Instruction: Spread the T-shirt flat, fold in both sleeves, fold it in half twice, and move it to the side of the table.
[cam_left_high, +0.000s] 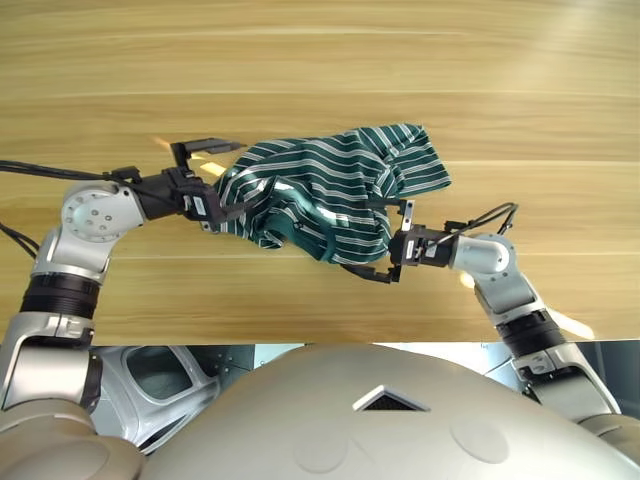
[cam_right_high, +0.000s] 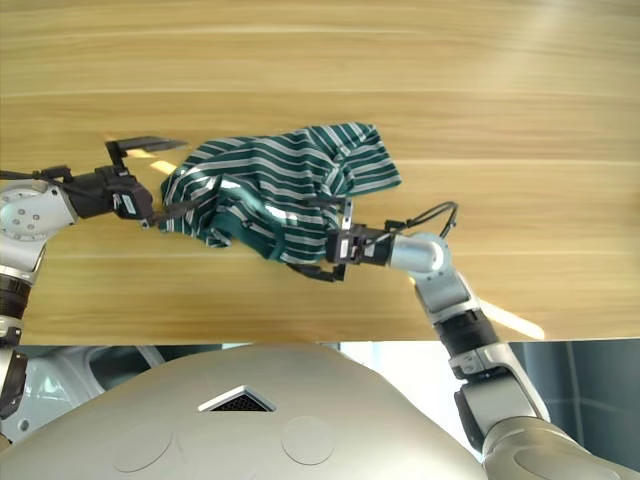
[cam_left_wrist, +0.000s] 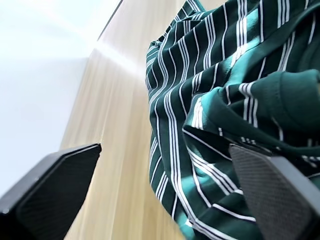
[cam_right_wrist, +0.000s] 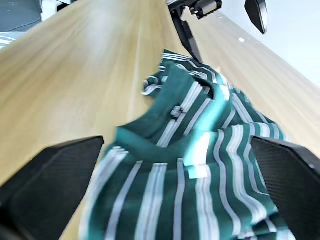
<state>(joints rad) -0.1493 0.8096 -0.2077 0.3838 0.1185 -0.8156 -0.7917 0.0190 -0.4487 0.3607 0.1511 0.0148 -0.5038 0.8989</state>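
Right end effector (cam_left_high: 391, 244), left end effector (cam_left_high: 211, 181) splayed | T-shirt (cam_left_high: 330, 185) bunched between

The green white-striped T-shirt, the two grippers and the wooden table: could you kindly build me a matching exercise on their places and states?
Things:
1. green white-striped T-shirt
2. left gripper
3. right gripper
4. light wooden table

Places or states:
a. open, at the shirt's right side
b. crumpled in a heap
c. bears the shirt
d. open, at the shirt's left side

Pairs: 1-b, 2-d, 3-a, 4-c
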